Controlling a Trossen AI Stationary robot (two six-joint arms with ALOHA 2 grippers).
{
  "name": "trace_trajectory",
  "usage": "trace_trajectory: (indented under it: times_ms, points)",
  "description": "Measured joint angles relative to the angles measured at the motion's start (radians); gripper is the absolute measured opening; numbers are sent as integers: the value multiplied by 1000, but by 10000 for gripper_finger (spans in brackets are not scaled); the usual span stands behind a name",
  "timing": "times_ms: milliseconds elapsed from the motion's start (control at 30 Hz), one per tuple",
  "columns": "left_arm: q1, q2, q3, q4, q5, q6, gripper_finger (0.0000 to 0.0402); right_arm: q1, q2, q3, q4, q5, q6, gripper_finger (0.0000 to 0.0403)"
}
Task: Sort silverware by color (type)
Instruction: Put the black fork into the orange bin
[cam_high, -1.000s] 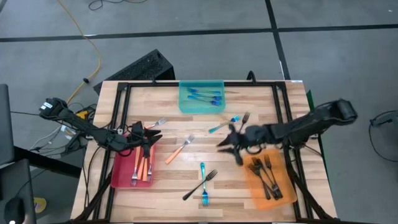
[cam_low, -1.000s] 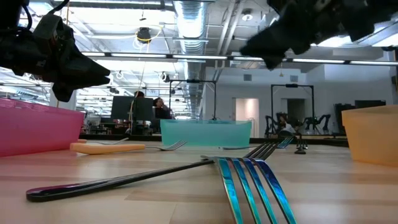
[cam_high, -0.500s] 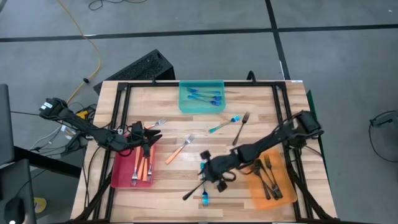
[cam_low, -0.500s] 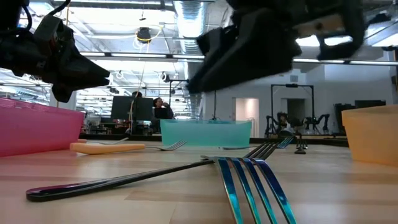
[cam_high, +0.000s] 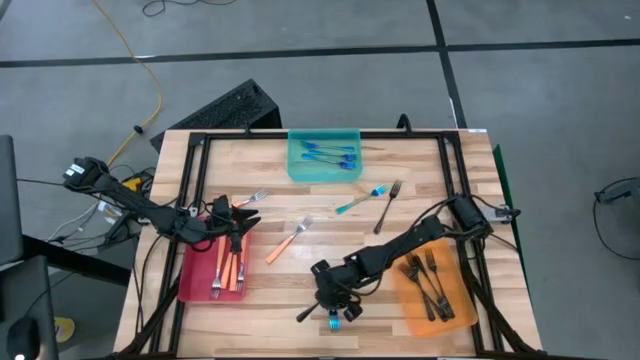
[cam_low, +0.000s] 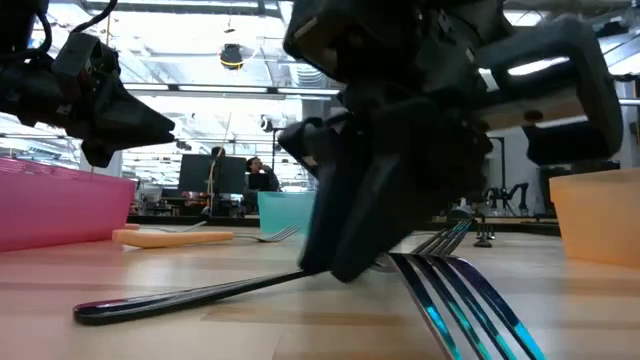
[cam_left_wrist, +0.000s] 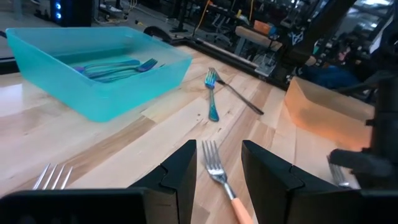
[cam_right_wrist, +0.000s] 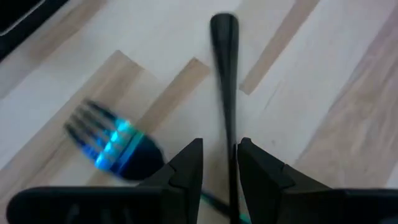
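Observation:
Near the table's front edge a black fork (cam_high: 307, 311) lies crossed with a blue fork (cam_high: 330, 322). My right gripper (cam_high: 335, 298) has come down on them, open, with the black fork's handle (cam_right_wrist: 224, 93) running between its fingers; the blue fork's tines (cam_right_wrist: 107, 142) lie beside them. My left gripper (cam_high: 240, 215) hangs open over the far right corner of the red tray (cam_high: 195, 280), nothing between its fingers (cam_left_wrist: 180, 177). Loose on the table lie an orange-handled fork (cam_high: 289, 240), a blue fork (cam_high: 360, 200) and a black fork (cam_high: 387, 205). My right gripper straddles the black fork's handle (cam_right_wrist: 229, 163) about midway along it, one finger on each side. The fingers slant down from the table's right, along the handle. The fork lies flat on the table. Whether the pads touch it I cannot tell.
A teal tray (cam_high: 300, 168) at the far middle holds blue forks. The red tray holds orange-handled forks, and an orange tray (cam_high: 412, 318) at the near right holds black forks. Another fork (cam_high: 255, 198) lies by the left gripper. A black frame (cam_high: 190, 190) runs round the table.
My right gripper has swung from the table's right middle toward the near edge and leftward, sinking and tipping its fingers down over the crossed forks. The black fork and the blue fork's tines have shifted a little on the table.

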Motion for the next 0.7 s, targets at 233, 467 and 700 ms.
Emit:
trace_trajectory:
  times_ms: [233, 467, 700]
  points:
    - [0, -1, 0, -1, 0, 2, 112, -31, 0, 0, -67, 14, 41, 120]
    - [0, 0, 0, -1, 0, 1, 112, -63, -3, 1, -132, 95, 92, 74]
    - [0, -1, 0, -1, 0, 0, 112, -71, -4, 1, -135, 102, 107, 24]
